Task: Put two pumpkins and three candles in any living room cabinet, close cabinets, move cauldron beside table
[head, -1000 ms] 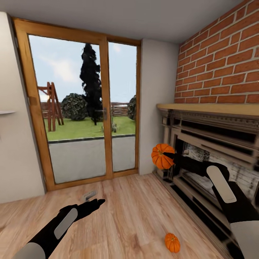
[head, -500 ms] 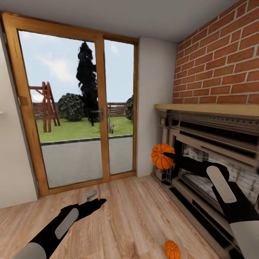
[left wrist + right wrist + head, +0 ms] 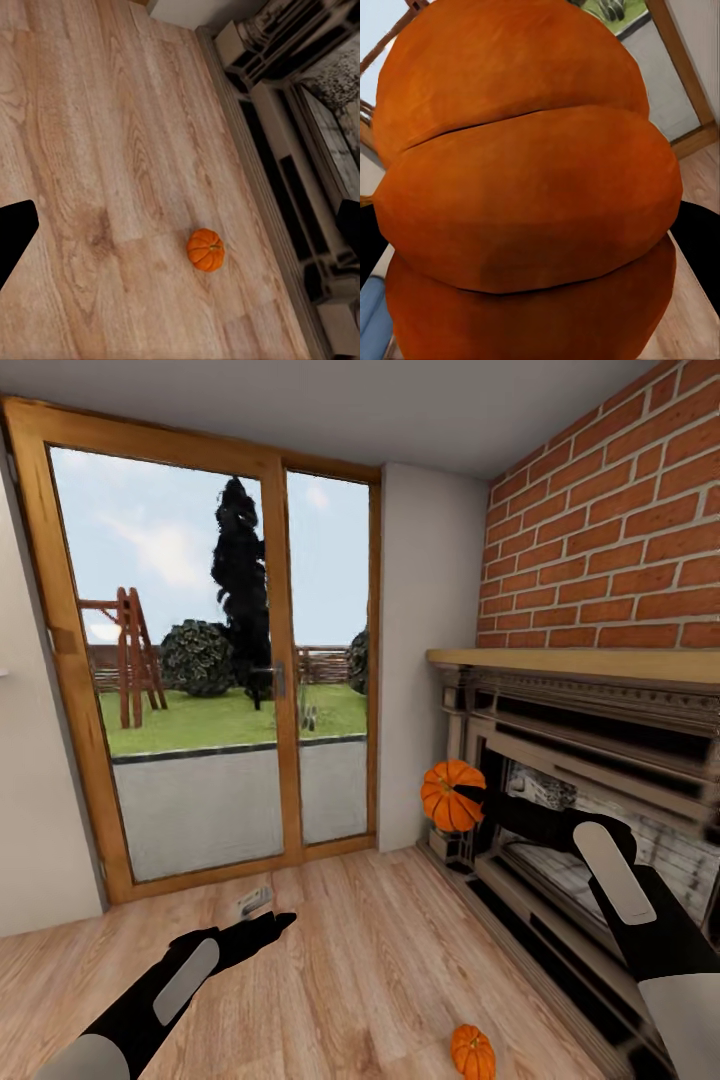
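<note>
Bright, even daylight from the glass doors [image 3: 210,660]; soft shadows, fireplace [image 3: 600,780] slightly blurred.

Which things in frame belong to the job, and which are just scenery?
Job:
- pumpkin held by the right gripper, in front of the fireplace
- second pumpkin on the wood floor

Scenery:
- fireplace
- brick wall
- glass doors

2 orange ribbed pumpkins: held pumpkin [image 3: 450,796] in the black right claw [image 3: 468,797], floor pumpkin [image 3: 472,1052] at 5 o'clock. Tan wood-grain floor [image 3: 380,960], red brick wall [image 3: 620,550].
</note>
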Controlling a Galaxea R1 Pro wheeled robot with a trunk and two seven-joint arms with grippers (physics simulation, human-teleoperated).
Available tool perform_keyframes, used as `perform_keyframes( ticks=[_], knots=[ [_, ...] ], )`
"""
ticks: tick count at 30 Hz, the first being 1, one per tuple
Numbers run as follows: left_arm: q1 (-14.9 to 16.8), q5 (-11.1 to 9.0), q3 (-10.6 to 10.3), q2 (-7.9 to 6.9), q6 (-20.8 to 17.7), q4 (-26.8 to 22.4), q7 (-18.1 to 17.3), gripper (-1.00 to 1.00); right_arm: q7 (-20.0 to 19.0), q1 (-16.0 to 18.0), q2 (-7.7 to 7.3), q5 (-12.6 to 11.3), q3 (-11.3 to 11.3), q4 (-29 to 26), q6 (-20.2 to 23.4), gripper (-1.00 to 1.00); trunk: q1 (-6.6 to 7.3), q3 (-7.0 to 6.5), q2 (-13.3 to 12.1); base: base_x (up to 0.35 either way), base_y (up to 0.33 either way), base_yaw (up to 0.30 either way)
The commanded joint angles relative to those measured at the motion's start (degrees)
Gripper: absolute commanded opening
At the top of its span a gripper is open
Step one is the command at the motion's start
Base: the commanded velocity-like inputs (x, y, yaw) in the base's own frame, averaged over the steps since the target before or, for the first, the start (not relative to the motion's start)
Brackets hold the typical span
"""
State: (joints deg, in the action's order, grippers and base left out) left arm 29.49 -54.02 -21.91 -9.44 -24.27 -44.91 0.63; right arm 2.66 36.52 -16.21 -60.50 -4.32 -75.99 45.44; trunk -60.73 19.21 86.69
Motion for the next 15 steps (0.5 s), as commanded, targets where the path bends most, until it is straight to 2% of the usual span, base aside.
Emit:
perform_keyframes(
  ticks=[1, 10, 15],
  knots=[
    [0.1, -0.2, -0.2, -0.05, -0.1, -0.1, 0.1, 1.0, 0.4, 0.0, -0.05, -0.3, -0.1, 0.0, 0.1, -1.0, 0.0, 0.07, 0.0, -0.001, -0.225, 0.0],
    [0.1, -0.3, -0.2, 0.01, -0.2, 0.0, 0.1, 1.0, 0.4, 0.0, -0.05, -0.3, -0.1, -0.1, 0.1, -1.0, 0.0, 0.07, 0.0, 0.003, -0.233, 0.0],
    [0.1, -0.5, -0.2, 0.03, -0.4, 0.1, 0.0, 1.0, 0.7, 0.0, -0.07, 0.1, -0.3, -1.0, 0.5, -1.0, 0.0, 0.07, 0.0, 0.094, -0.227, 0.0]
  ],
)
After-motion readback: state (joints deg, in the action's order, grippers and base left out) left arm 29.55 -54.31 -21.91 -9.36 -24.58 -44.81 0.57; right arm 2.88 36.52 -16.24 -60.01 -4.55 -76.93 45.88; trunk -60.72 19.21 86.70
